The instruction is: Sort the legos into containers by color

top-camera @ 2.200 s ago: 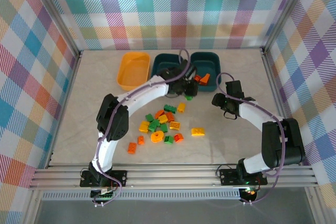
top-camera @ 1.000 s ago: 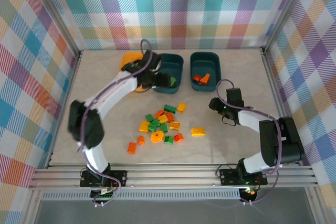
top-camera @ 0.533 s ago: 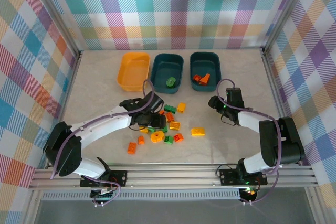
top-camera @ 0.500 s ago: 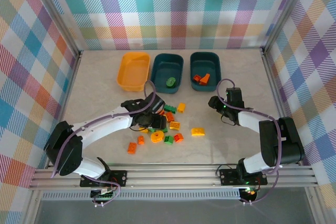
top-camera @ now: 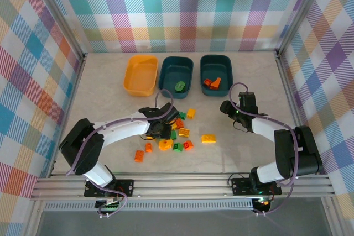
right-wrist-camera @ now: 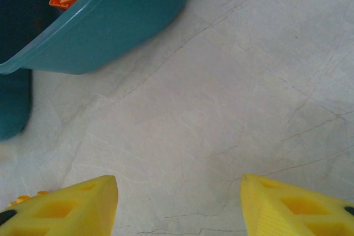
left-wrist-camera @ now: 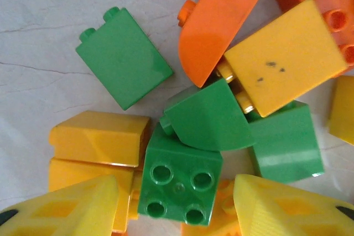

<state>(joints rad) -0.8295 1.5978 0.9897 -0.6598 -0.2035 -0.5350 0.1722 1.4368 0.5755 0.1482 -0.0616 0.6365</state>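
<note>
Astride a green lego (left-wrist-camera: 180,193), left gripper (left-wrist-camera: 176,182)

Left claw (top-camera: 160,129) hides part of lego pile (top-camera: 183,132).

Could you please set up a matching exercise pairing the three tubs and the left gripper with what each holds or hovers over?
1. yellow-orange tub
2. middle teal tub
3. right teal tub
4. left gripper

A. holds orange-red bricks
B. over the loose brick pile
C. holds one green brick
D. no bricks inside

Pairs: 1-D, 2-C, 3-A, 4-B.
</note>
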